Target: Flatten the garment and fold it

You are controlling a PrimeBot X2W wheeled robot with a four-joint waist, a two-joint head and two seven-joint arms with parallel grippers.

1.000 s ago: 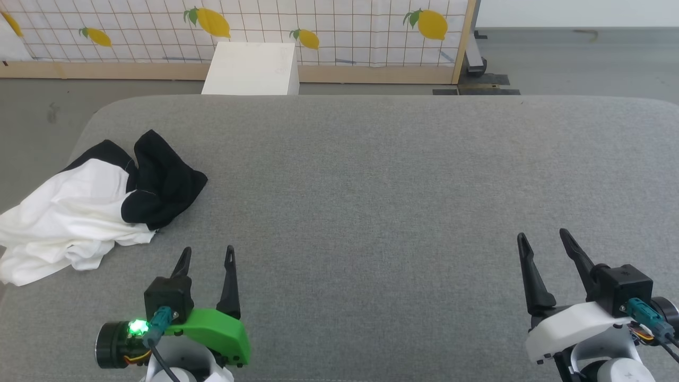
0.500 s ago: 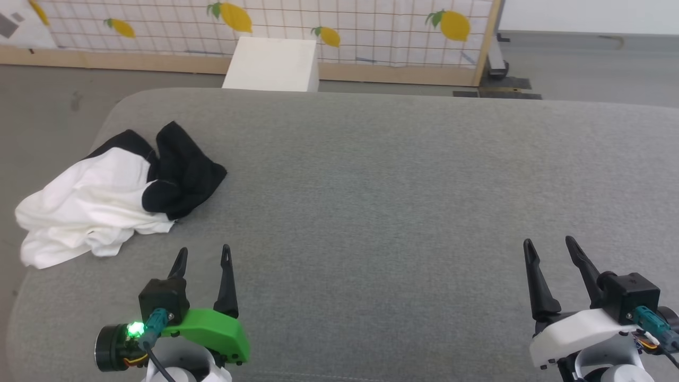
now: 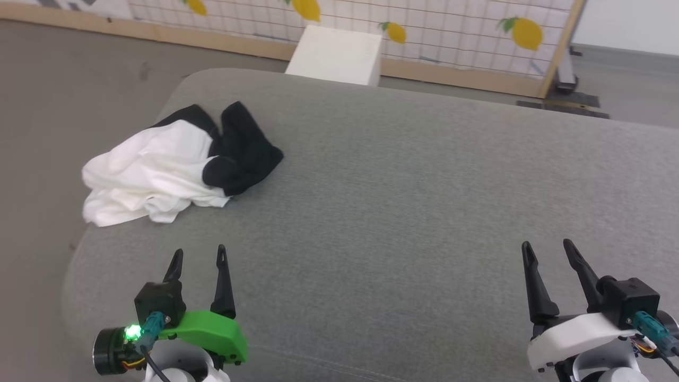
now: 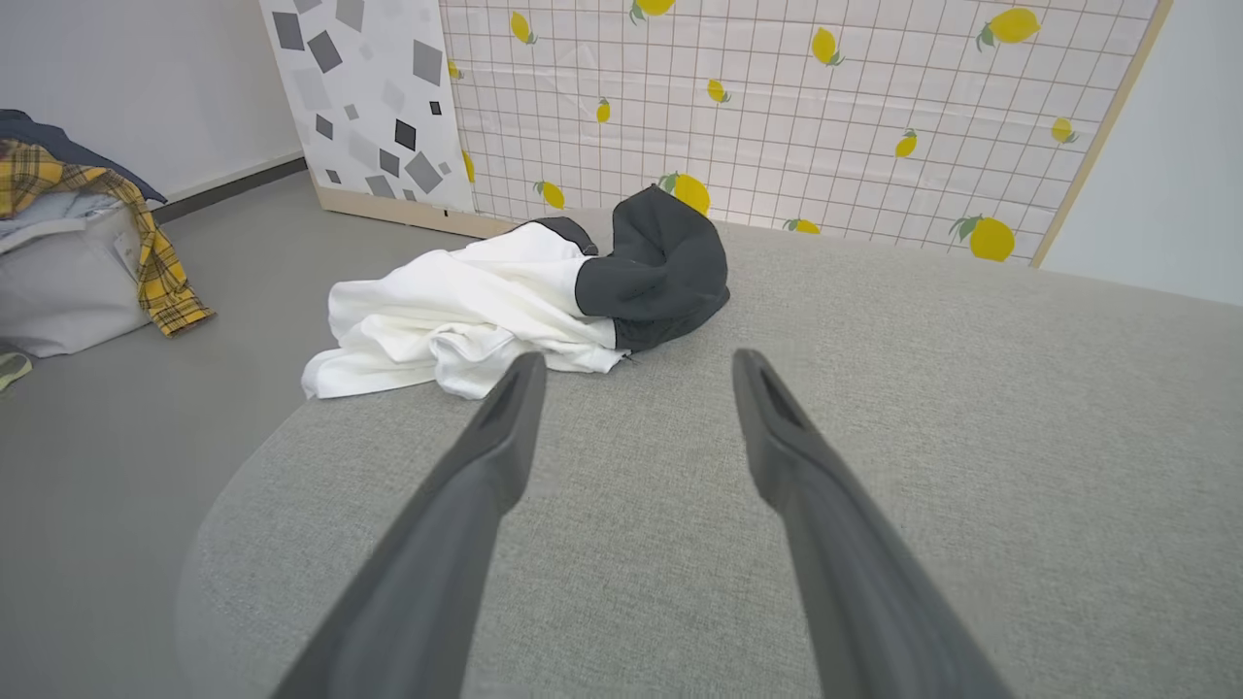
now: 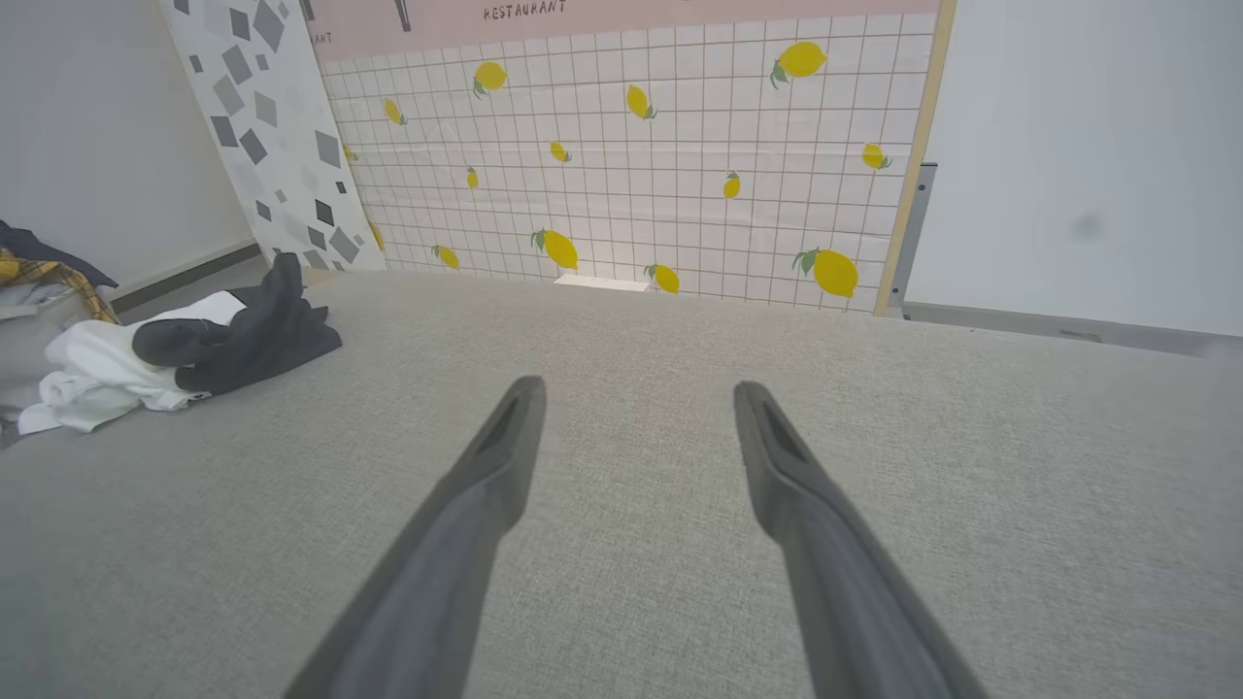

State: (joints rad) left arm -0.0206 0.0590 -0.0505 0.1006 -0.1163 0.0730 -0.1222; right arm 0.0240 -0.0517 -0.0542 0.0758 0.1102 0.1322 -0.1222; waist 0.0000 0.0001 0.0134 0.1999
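Note:
The garment (image 3: 159,170) lies crumpled at the far left of the grey cushioned surface (image 3: 403,201), white cloth bunched with a black part folded over its right side. It hangs slightly over the left edge. In the left wrist view the garment (image 4: 486,311) sits just beyond the fingertips. My left gripper (image 3: 198,255) stands open at the lower left, a short way in front of the heap and not touching it. My right gripper (image 3: 547,248) is open at the lower right, far from the cloth. The right wrist view shows the garment (image 5: 175,359) far off to the left.
A white box (image 3: 337,55) stands on the floor behind the surface, before a lemon-patterned panel (image 3: 451,32). In the left wrist view a grey basket with plaid clothes (image 4: 78,252) sits on the floor at the left. Bare grey floor (image 3: 63,95) borders the surface's left edge.
The head view has swung to the left, so the whole scene has shifted right in the picture. The garment lies as before and both grippers remain open.

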